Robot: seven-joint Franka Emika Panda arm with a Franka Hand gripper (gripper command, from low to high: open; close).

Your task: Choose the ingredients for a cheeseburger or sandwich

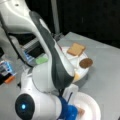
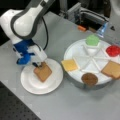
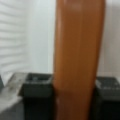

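The gripper (image 2: pixel 40 65) was clenched on a toast slice (image 2: pixel 43 72) resting on the white plate (image 2: pixel 30 85), beside the divided ingredient tray (image 2: pixel 75 51).

No legible text, label, brand, number or sign found on any surface, including the white divided tray (image 2: pixel 77 53) and items near it. Nothing readable to record.
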